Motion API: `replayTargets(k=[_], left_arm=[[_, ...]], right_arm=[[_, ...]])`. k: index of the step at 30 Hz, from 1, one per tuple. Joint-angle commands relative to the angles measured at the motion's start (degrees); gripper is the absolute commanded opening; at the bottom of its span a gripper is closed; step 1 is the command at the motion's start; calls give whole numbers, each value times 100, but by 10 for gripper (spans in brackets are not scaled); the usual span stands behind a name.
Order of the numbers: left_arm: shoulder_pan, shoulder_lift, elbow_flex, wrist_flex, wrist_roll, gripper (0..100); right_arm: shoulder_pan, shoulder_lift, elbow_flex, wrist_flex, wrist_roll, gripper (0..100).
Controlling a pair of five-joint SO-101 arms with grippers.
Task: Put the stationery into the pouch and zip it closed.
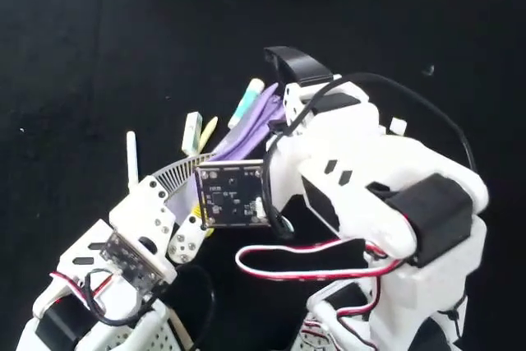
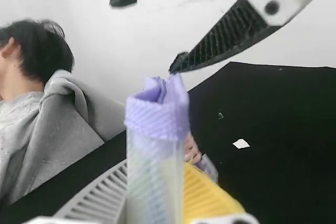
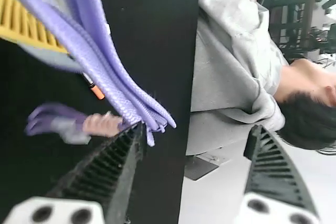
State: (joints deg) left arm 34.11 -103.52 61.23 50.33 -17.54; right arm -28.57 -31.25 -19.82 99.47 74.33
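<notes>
The purple pouch (image 1: 246, 136) is held slanted in the air over the middle of the black table (image 1: 99, 55). My left gripper (image 1: 187, 203) is shut on its near end, which stands up between the white ribbed finger and the yellow one as a purple fold (image 2: 157, 111). My right gripper (image 3: 198, 129) is open over the pouch's far end, with its black fingers (image 3: 107, 163) beside the zipper pull (image 3: 102, 124). An orange-tipped pen (image 3: 94, 90) shows through the pouch. A white pen (image 1: 131, 158), a small pale stick (image 1: 191, 133), a yellow piece (image 1: 207, 131) and a teal-and-white marker (image 1: 246, 101) lie beside the pouch.
A small white scrap (image 1: 398, 127) lies right of the right arm. A person in grey sits behind the table's far edge. The table's left and far parts are bare black cloth.
</notes>
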Motion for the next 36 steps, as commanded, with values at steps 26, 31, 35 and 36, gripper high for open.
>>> replayTargets(k=[26,31,35,36], left_arm=[[119,-79,-110,-290,-264,28],[136,-79,-110,-334,-264,28],[136,-88,-119,-299,-273,28],[136,-88,-119,-308,-273,28]], right_arm=[[-352,-382,171,158,422,315],[-369,22,-22,167,422,314],[-352,101,-48,167,422,314],[-343,119,22,167,422,313]])
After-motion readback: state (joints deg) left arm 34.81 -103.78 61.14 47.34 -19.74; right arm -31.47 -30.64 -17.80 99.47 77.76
